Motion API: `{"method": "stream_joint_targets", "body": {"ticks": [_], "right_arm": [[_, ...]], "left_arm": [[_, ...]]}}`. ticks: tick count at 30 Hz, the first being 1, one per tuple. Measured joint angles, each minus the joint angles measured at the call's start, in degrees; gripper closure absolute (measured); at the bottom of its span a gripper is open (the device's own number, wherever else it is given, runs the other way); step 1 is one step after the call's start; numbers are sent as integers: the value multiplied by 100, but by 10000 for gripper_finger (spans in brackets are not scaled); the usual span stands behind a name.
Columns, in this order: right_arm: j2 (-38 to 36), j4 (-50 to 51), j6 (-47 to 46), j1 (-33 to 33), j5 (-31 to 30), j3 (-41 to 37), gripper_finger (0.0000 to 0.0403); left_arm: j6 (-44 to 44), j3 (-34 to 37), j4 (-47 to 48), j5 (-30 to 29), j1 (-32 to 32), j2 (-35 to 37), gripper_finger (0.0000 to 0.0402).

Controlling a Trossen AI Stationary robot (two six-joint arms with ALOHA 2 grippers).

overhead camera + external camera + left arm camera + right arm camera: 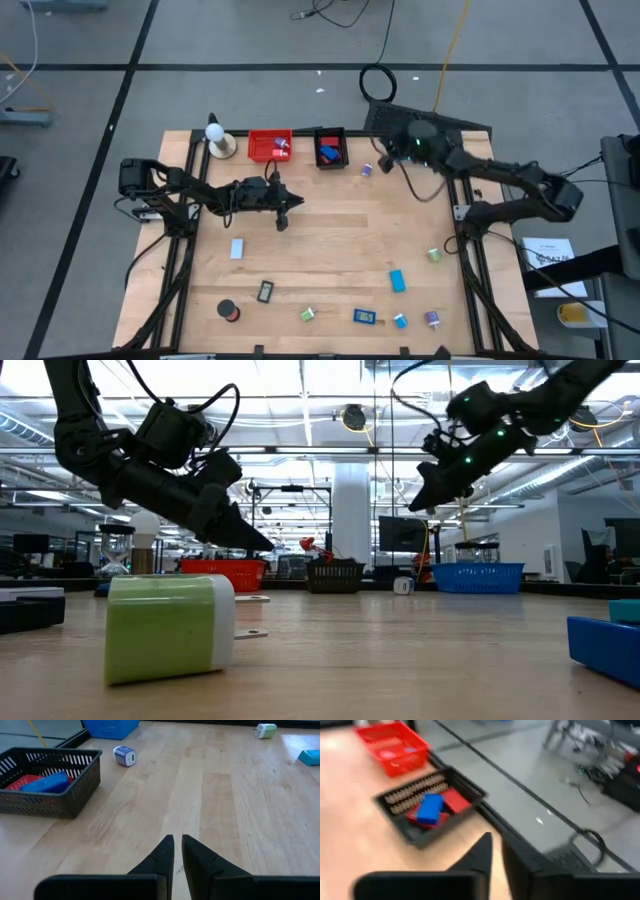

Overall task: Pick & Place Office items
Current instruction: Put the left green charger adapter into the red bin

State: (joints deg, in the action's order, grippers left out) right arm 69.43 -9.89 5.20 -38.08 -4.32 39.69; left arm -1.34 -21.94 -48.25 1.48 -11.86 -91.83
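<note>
Office items lie scattered on the wooden table [330, 240]: a light-blue block [237, 248], a black-framed rectangle [265, 291], a black roll [229, 311], a green charger [307, 314], blue pieces [398, 281] and a purple piece [367, 170]. My left gripper [283, 215] hangs shut and empty over bare wood left of the table's middle [176, 845]. My right gripper [383, 162] is raised at the far edge beside the black bin [430, 807]. Its fingers are shut with nothing between them [495, 847].
A red bin [270, 146] and a black bin [330, 148] holding red and blue pieces stand along the far edge. A blue bin [110, 727] stands farther right. A white ball on a tan base [217, 140] is at the far left. A green piece [170, 628] lies at the near edge.
</note>
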Motion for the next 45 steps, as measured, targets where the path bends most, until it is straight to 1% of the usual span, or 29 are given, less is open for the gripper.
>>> {"method": "stream_joint_targets", "body": {"ticks": [2,6,11,14,20,23,25,28,31,34,35,36,38,40,41,43,45], "right_arm": [[-180,-447,-4,214,-2,-329,396],[-434,-973,-151,532,-7,-626,387],[-549,-1375,-287,851,-9,-679,399],[-551,-1657,-302,1035,-9,-681,400],[-549,-1692,-237,1310,-7,-681,398],[-549,-1677,-153,1383,-9,-681,402],[-549,-1692,-143,1418,-9,-681,402],[-546,-1681,-113,1421,-8,-681,401],[-547,-1677,-111,1420,-9,-681,402],[-548,-1668,-111,1420,-11,-681,401],[-546,-1668,-111,1420,-11,-681,401],[-546,-1663,-111,1422,-11,-681,402],[-546,-1665,-111,1420,-11,-681,402],[-546,-1658,-118,1421,-9,-679,401],[-546,-1656,-135,1421,-9,-679,400],[-546,-1646,-137,1420,-9,-679,399],[-546,-1644,-137,1420,-9,-679,399]], "left_arm": [[2,-12,-11,2,-2,0,357],[13,-12,-5,2,-1,-2,357],[140,-13,-7,43,0,-2,357],[459,-13,-9,46,0,-2,357],[1001,-153,51,223,0,-2,357],[774,-215,148,470,126,-2,358],[573,-261,147,407,289,-2,362],[350,-341,257,205,483,17,381],[134,-483,769,101,699,210,397],[-232,-582,1340,-157,948,481,391],[-304,-638,1395,-170,1034,550,389],[-277,-691,1390,-173,1109,605,388],[102,-800,1398,-100,1205,701,388],[458,-989,1682,-2,1268,732,387],[490,-1100,1947,40,1296,753,387],[328,-1366,2763,44,1433,772,390],[110,-1628,3610,-175,1622,767,396]]}}
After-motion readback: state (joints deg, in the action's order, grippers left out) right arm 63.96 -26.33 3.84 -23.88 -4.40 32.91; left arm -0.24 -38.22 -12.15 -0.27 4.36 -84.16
